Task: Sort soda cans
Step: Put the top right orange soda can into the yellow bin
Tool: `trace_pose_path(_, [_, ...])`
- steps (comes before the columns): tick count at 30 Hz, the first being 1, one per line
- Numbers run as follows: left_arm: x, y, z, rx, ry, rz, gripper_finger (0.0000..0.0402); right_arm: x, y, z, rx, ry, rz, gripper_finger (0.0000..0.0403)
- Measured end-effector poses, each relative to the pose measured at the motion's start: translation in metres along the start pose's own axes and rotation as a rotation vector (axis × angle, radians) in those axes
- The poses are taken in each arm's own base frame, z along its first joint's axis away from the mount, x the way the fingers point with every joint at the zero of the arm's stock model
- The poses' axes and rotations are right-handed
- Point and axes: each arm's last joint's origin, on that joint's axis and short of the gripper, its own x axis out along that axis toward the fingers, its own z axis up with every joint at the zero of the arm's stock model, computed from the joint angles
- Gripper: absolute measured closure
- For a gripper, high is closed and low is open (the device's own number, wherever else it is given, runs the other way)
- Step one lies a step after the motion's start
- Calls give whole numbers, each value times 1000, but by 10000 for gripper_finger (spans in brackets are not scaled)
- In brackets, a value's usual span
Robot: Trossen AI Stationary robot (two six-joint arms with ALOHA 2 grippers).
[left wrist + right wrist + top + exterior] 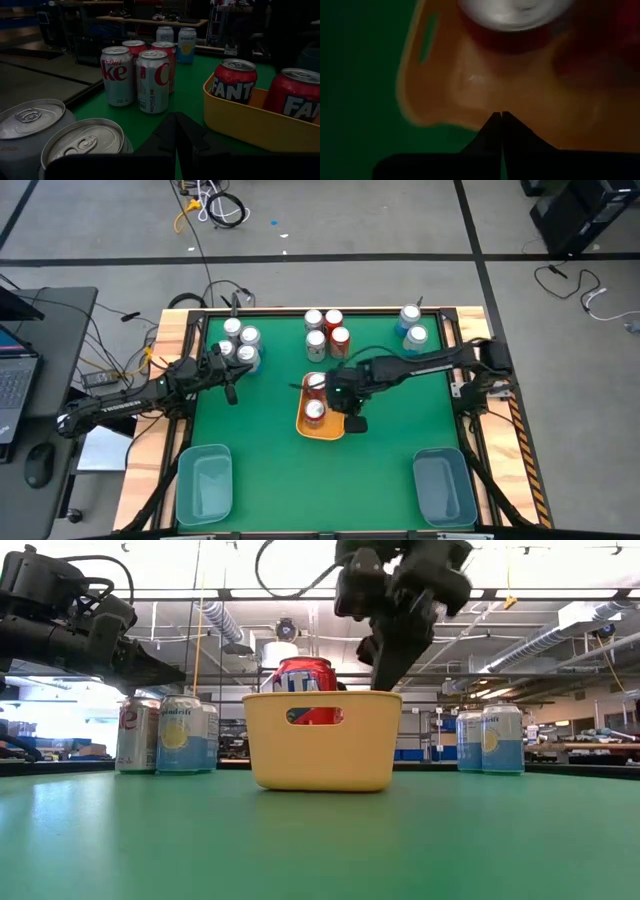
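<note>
A yellow bin [332, 427] sits mid-table with two red soda cans [234, 80] [295, 95] upright inside. My right gripper [354, 420] [501, 117] hangs shut and empty over the bin's near right part, pointing steeply down. My left gripper [232, 390] [175, 122] is shut and empty, level, just beside a cluster of silver cans [240, 343] at the far left. Silver and red cans [325, 330] stand at the far middle. Two light blue cans [412, 327] stand at the far right.
Two translucent blue-grey bins stand at the near edge, one left [203, 485] and one right [443, 485]. Bare green table lies between them and in front of the yellow bin. A wooden frame [160, 395] rims the table.
</note>
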Motion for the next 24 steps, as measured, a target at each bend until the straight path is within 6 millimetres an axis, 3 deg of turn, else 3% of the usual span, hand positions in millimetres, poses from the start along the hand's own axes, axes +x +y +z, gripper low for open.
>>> trace_pose_path(4, [0,0,0,0,0,0,395,-6,6,-11,86,-227,-47,403])
trace_pose_path(9, [0,0,0,0,0,0,395,18,5,-33,202,-253,80,403])
trace_pose_path(11, [0,0,0,-1,0,0,395,24,6,-30,212,-314,118,403])
trace_pose_path(15, [0,0,0,-1,-1,1,395,48,4,-35,229,-270,118,403])
trace_pose_path(24, [0,0,0,-7,-1,3,395,60,-7,-23,228,-292,106,403])
